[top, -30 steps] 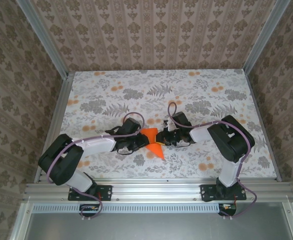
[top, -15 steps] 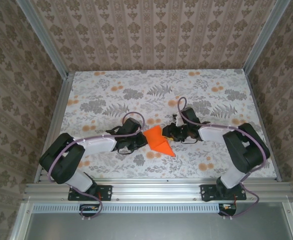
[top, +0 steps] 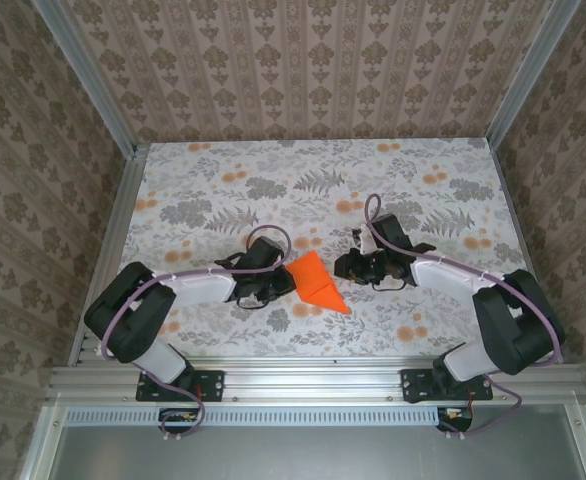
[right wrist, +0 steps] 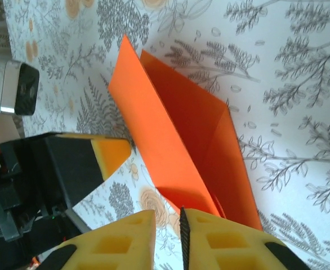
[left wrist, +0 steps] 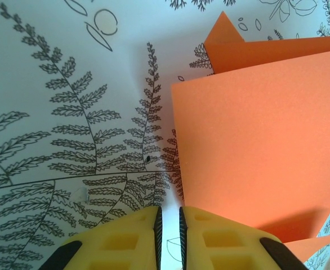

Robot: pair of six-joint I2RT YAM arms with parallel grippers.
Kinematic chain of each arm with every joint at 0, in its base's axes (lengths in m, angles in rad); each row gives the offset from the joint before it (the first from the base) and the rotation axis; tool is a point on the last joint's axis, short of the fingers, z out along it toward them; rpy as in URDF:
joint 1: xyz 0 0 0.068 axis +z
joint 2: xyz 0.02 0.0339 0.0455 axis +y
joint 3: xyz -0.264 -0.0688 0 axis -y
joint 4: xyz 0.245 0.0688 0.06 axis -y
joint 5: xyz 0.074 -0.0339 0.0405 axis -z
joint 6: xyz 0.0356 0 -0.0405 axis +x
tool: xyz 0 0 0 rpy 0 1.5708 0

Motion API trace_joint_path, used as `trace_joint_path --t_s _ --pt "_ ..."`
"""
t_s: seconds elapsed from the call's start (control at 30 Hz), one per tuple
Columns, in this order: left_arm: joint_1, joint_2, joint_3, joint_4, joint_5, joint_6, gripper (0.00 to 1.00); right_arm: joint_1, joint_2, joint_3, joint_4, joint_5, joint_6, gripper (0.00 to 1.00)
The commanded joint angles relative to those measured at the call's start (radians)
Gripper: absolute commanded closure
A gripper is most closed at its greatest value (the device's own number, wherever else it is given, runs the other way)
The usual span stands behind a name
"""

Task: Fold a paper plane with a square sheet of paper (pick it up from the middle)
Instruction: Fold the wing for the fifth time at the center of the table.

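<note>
1. The orange sheet of paper (top: pixel 316 283) was seen from above lying folded on the flower-patterned tabletop (top: pixel 223 180). It lay about midway between the left and right edges and somewhat nearer the near edge than the far one.
2. The sheet was seen as a small, roughly triangular shape, its sharpest corner pointed toward the near right corner of the tabletop.
3. In the right wrist view, the sheet was shown not pressed flat: one panel was raised at a tilt along a crease, and a second layer lay behind it.
4. The left gripper (top: pixel 281 284) was placed low over the tabletop, just beside the left edge of the sheet. Whether it touched the paper could not be told.
5. In the left wrist view, its yellow fingers (left wrist: pixel 125 242) were seen drawn almost together with only a narrow slit between them. Printed tabletop was seen through that slit, and no paper was held.
6. The right gripper (top: pixel 345 266) was placed on the other side of the sheet, near its right edge, with a strip of tabletop seen between the two from above.
7. In the right wrist view, its jaws were likewise seen nearly closed, with nothing gripped, and the lower edge of the sheet lay just beyond the fingertips.
8. The two grippers were pointed toward each other with the sheet between them.
9. A small grey camera (right wrist: pixel 12 87) on the left wrist was seen in the right wrist view.
</note>
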Motion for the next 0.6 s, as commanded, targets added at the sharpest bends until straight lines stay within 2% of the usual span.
trace_joint_path --t_s 0.0,0.27,0.43,0.57 --pt "-0.009 -0.008 0.021 -0.005 -0.004 0.020 0.81 0.018 0.005 -0.031 0.028 -0.109 -0.003 0.83" --pt "-0.009 -0.025 0.031 -0.023 -0.005 0.037 0.79 0.038 0.144 0.019 0.077 -0.113 -0.003 0.86" --pt "-0.009 -0.038 0.030 -0.032 -0.002 0.042 0.77 0.027 0.214 0.031 0.078 -0.072 -0.017 0.86" --pt "-0.011 -0.043 0.032 -0.032 0.007 0.052 0.74 -0.002 0.232 -0.004 0.149 -0.091 0.014 0.86"
